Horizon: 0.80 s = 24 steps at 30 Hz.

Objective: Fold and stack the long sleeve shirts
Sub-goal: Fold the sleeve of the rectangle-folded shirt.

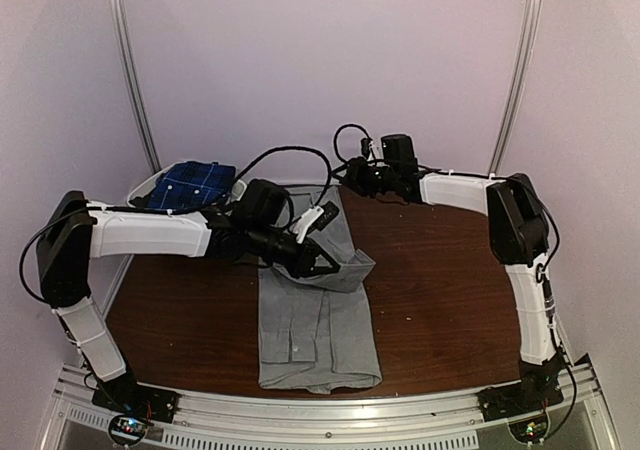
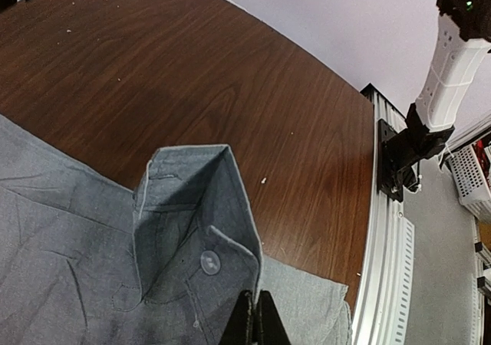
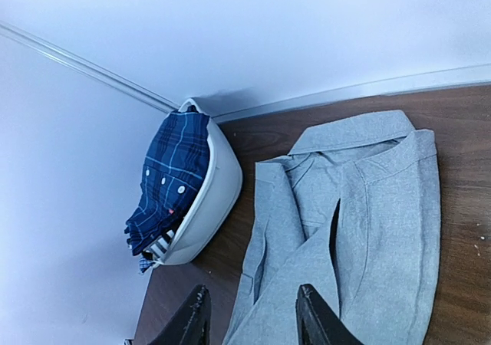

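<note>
Sleeve (image 2: 192,230) of grey shirt (image 1: 318,320) pinched, left gripper (image 2: 253,320).

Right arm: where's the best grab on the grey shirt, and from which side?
Probably the shoulder edge beside the collar of the grey shirt, approached from the right over bare table: it lies flat and exposed there. The left gripper pinches the lifted cuff; the right gripper hangs open nearby.

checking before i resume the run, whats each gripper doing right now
left gripper: closed, holding the plain grey cloth shirt by its buttoned cuff.
right gripper: open, holding nothing.
</note>
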### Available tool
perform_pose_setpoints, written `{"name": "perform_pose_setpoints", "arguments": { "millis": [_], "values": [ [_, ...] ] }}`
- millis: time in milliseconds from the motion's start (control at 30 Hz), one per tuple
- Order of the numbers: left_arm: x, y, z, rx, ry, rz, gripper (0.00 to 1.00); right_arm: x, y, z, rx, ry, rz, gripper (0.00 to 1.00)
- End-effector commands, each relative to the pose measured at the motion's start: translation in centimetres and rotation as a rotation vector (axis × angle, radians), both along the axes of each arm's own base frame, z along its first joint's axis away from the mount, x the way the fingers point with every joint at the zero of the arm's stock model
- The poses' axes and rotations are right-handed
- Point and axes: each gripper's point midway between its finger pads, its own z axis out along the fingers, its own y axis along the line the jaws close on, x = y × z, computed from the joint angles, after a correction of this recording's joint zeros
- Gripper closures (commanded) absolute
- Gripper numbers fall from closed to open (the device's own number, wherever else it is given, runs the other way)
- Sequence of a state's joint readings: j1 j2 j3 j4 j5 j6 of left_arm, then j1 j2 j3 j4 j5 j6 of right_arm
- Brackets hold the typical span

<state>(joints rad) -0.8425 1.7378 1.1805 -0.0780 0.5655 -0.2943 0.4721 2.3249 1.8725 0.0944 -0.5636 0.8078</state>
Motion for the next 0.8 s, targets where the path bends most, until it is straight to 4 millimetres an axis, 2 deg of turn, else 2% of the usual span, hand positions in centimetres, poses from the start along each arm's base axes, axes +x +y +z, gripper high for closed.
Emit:
{"name": "perform_pose_setpoints", "arguments": {
  "millis": [0,167,200,400,433,467,500,600,667,767],
  "values": [
    [-1.3,-0.8,-2.0,0.017,0.015,-0.043,1.0,-2.8,-1.2,1.5,-0.067,-0.052,0.021,0.61],
    [-2.5,-1.2,-3.3,0.039,0.032,-0.07,0.99,-6.2,-2.3,1.3,-0.152,-0.06,0.022,0.6],
    [-2.7,-1.2,-3.5,0.042,0.038,-0.076,0.97,-7.1,-2.5,1.9,-0.158,-0.068,0.022,0.6],
    [-4.4,-0.9,-4.6,0.049,0.067,-0.138,0.87,-11.7,-4.1,0.8,-0.245,-0.043,0.007,0.61],
    [-4.7,-0.8,-4.6,0.052,0.07,-0.146,0.83,-12.8,-4.3,0.1,-0.265,-0.035,0.011,0.61],
    [-4.8,-0.6,-4.5,0.055,0.067,-0.151,0.75,-13.6,-4.4,0.2,-0.281,-0.035,0.018,0.61],
    [-5.0,-0.4,-4.2,0.052,0.062,-0.155,0.66,-14.9,-4.7,-0.8,-0.312,-0.023,0.032,0.61],
    [-5.1,0.1,-3.0,0.036,0.036,-0.144,0.51,-18.3,-5.5,-2.3,-0.397,-0.007,0.059,0.6],
    [-5.0,0.3,-1.9,0.013,0.023,-0.135,0.43,-20.8,-6.3,-3.7,-0.455,0.013,0.077,0.6],
    [-4.0,0.8,-0.8,0.006,0.009,-0.073,0.42,-24.5,-6.9,-5.1,-0.525,0.028,0.113,0.6]
  ]
}}
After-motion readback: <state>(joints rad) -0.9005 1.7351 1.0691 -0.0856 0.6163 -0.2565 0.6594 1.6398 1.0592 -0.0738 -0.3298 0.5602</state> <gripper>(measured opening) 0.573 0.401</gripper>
